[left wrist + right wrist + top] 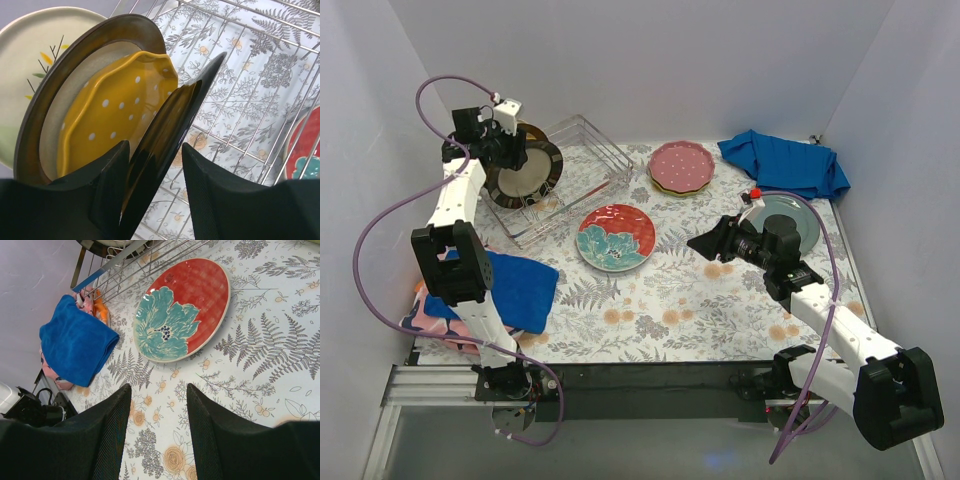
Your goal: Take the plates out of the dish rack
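The dish rack (588, 152) stands at the back left with several plates upright at its left end. My left gripper (507, 150) reaches down over them. In the left wrist view its jaws (155, 147) straddle the rim of a dark glossy plate (172, 120): the left finger touches it, and the right finger (212, 190) stands a little off. Behind it are a yellow dotted plate (117, 112), a brown-rimmed plate (47, 120) and a cream plate with a sprig (27, 60). My right gripper (705, 243) hangs open and empty over the tablecloth (157, 390), near the teal-red floral plate (182, 310).
The floral plate (616, 237) lies flat in front of the rack. A pink scalloped plate (682, 166) tops a small stack at the back. A grey-teal plate (798, 222) lies under my right arm. Blue cloths sit at the back right (785, 163) and front left (515, 288).
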Tool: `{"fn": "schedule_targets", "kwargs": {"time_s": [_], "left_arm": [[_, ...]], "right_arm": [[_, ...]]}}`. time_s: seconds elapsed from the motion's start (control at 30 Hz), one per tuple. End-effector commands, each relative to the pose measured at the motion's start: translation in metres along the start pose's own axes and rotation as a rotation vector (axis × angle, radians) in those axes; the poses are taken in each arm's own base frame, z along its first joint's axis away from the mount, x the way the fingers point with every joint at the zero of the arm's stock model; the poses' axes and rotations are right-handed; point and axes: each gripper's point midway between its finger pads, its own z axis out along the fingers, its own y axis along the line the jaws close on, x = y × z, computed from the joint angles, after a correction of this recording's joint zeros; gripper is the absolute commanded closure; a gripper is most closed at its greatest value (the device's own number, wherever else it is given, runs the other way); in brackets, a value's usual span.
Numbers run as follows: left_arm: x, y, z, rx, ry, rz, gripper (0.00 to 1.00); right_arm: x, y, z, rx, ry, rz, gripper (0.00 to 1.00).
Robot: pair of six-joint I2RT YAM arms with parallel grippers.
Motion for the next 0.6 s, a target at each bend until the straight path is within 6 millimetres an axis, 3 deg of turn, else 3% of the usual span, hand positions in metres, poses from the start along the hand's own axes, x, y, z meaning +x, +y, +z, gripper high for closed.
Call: {"fn": "schedule_targets", "kwargs": {"time_s": [0.0, 0.13, 0.57], "left_arm": [[-0.021, -0.009, -0.023, 0.016, -0.036, 0.131, 0.58], [-0.025, -0.021, -0.018, 0.017, -0.029, 0.278, 0.62], [-0.027, -0.034, -0.012, 0.027, -0.02, 0.404, 0.65]], "right_arm": [[-0.008, 0.004, 0.002, -0.023, -0.033, -0.04, 0.45], [-0.007, 0.004, 0.003, -0.025, -0.026, -0.037, 0.45], [-0.006, 0.002, 0.005, -0.021, -0.018, -0.033, 0.45]]}}
